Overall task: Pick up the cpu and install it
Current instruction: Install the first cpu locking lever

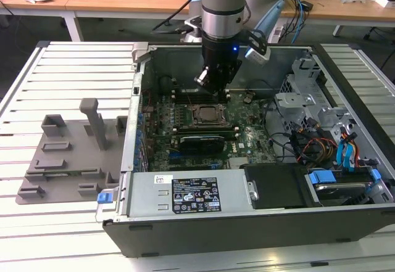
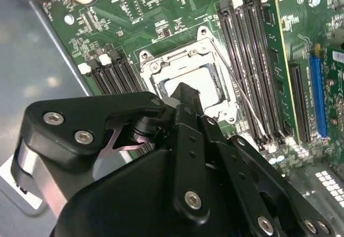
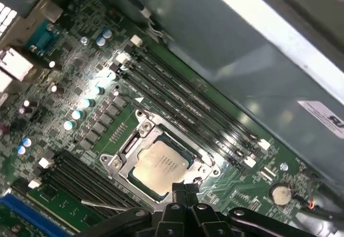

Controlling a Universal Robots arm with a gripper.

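The cpu, a flat square chip with a pale metal top, lies flat inside the open socket frame on the green motherboard. The second wrist view also shows the cpu, partly covered by the fingers. My gripper hangs just above one edge of the chip, its black fingertips drawn together into a single narrow tip. In the exterior view the gripper reaches down into the open computer case, right over the socket.
Memory slots run along both sides of the socket. A memory module stands in the slots just in front of it. Drive bays and cables fill the exterior view's right. A grey fixture stands outside the case on the left.
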